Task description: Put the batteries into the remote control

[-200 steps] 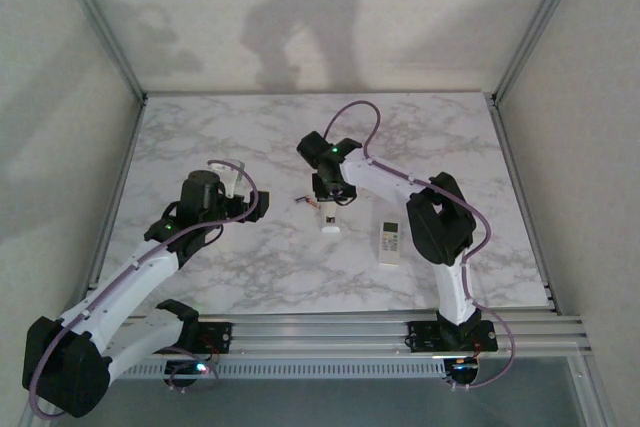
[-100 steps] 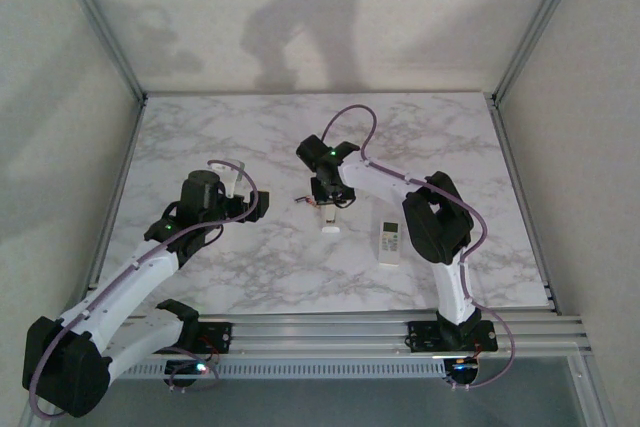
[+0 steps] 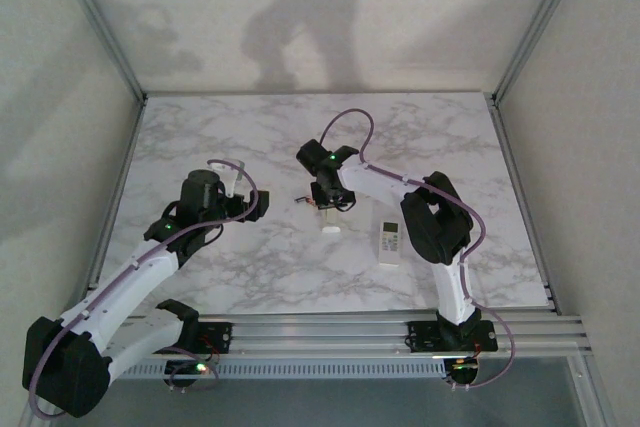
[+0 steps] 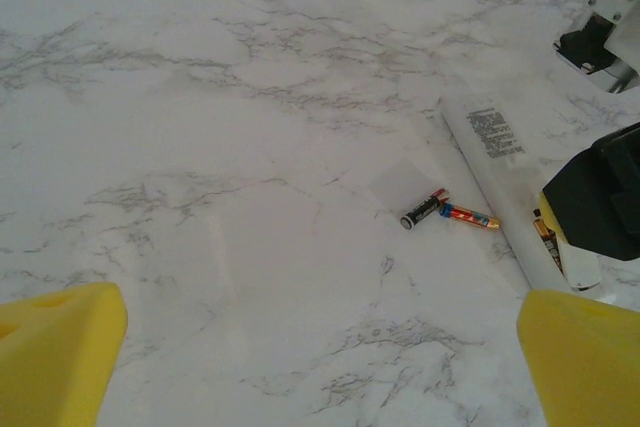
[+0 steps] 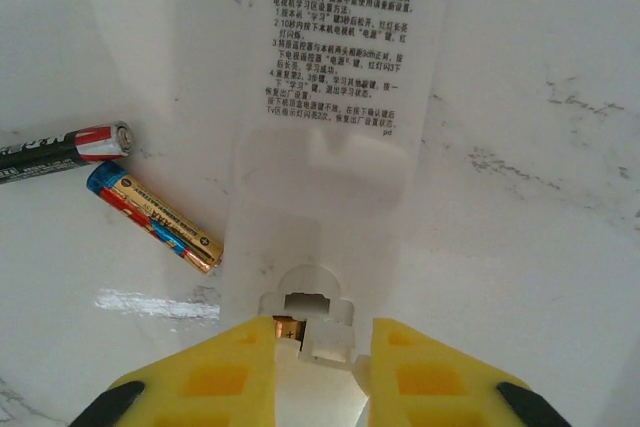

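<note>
Since a second ago the right arm (image 3: pixel 440 222) has edged its elbow leftward; the left arm (image 3: pixel 150 257) has kept still over the grey-veined white marble table (image 3: pixel 200 137). The left gripper (image 4: pixel 320 362) gapes wide. The right gripper (image 5: pixel 335 347) hangs over one end of the long white plastic remote (image 5: pixel 340 97). That remote lies label-up, its long axis running away from the fingers. The jaws stand narrow with a copper tip (image 5: pixel 287 328) between them; whether they grasp it I cannot tell. A shorter white buttoned remote (image 3: pixel 390 243) lies apart. Just beside the long remote, a black red-banded battery (image 5: pixel 60 150) and a blue-red-gold battery (image 5: pixel 155 217) form a shallow V, ends nearly meeting.
</note>
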### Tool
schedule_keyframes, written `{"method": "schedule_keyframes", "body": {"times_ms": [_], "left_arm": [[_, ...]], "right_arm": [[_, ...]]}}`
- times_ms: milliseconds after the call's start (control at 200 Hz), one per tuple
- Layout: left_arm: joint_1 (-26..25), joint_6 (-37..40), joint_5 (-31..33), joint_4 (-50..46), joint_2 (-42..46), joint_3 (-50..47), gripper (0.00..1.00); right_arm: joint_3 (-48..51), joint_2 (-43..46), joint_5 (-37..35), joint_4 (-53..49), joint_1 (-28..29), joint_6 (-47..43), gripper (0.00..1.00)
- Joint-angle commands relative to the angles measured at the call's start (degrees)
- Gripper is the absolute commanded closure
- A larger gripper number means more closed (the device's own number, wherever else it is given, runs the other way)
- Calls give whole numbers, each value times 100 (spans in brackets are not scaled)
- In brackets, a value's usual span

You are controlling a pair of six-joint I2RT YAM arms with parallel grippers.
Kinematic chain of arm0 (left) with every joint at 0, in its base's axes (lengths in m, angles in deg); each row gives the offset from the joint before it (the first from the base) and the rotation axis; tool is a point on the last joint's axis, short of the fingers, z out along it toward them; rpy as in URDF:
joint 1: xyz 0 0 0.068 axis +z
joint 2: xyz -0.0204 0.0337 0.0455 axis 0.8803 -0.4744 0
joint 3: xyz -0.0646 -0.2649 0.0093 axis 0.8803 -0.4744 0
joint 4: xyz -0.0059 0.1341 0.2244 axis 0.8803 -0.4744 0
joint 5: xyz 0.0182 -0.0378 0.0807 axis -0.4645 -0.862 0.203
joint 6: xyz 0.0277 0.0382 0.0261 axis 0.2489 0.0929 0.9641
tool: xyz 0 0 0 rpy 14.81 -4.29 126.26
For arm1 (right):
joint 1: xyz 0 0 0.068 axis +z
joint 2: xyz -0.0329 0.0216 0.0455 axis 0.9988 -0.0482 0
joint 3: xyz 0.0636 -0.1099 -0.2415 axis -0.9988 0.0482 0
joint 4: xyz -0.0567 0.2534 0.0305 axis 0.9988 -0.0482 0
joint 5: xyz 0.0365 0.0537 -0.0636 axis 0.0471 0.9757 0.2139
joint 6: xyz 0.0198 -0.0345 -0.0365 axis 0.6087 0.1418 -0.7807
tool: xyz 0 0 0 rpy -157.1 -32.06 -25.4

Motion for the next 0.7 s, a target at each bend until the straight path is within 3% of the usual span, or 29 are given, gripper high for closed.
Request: {"method": "schedule_keyframes", "body": {"times_ms": [0, 280, 691], "left_arm": [[59, 96, 83, -76, -4, 184, 0], [64, 96, 79, -88, -15, 184, 1], [61, 97, 81, -94, -6, 184, 0]], "right_arm": [[70, -79, 120, -6, 56, -114, 79], [197, -96, 382, 195, 65, -131, 76], [117, 150, 131, 56, 65, -68, 61]]}}
